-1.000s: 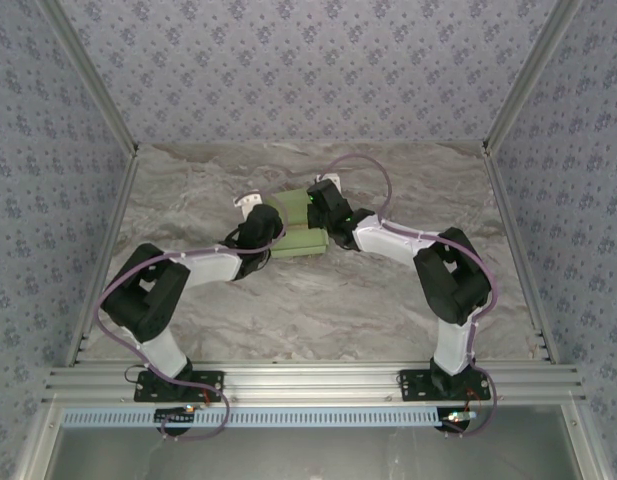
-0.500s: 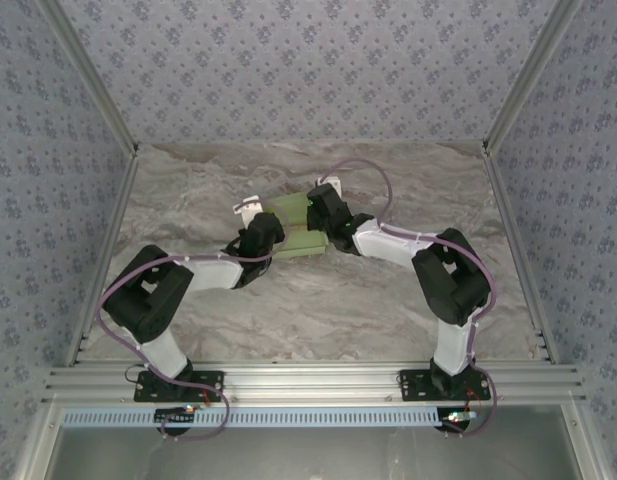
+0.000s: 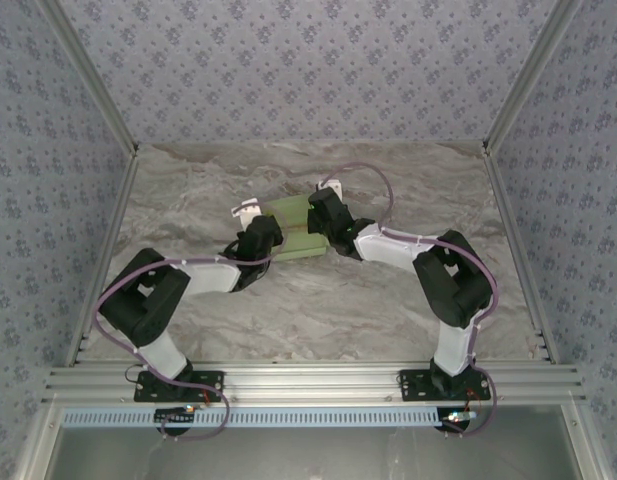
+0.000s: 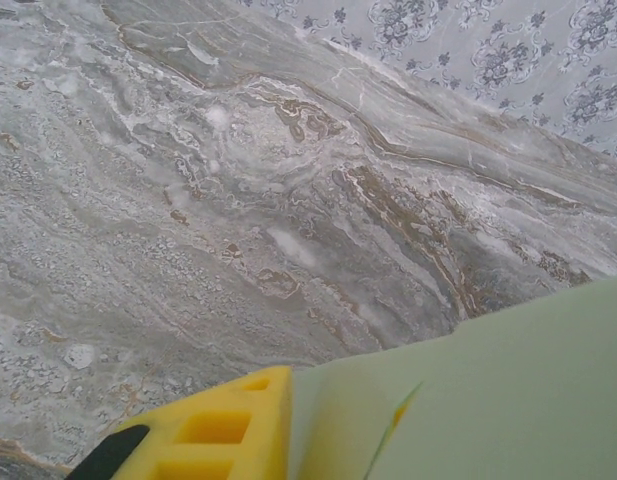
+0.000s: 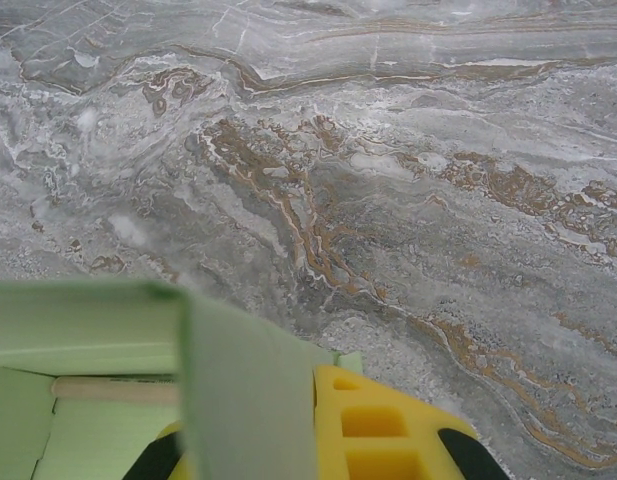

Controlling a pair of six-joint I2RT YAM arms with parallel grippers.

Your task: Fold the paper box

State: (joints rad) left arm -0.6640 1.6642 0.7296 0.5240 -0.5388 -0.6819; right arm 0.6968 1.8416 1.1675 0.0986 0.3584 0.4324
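The pale green paper box lies partly folded at the middle of the table, between my two grippers. My left gripper is at its left end. In the left wrist view one yellow finger lies flat against the box's card. That card hides the other finger, apart from a yellow sliver through a slit. My right gripper is at the box's right end. It is shut on an upright flap that passes between its yellow fingers.
A thin tan stick lies inside the open box. Marbled table stretches all around the box. Patterned walls with metal posts close in the back and sides. A metal rail runs along the near edge.
The left arm has drawn back a little and slightly left. The box and both grippers have shifted slightly toward the near side. The right gripper keeps its grip on the flap.
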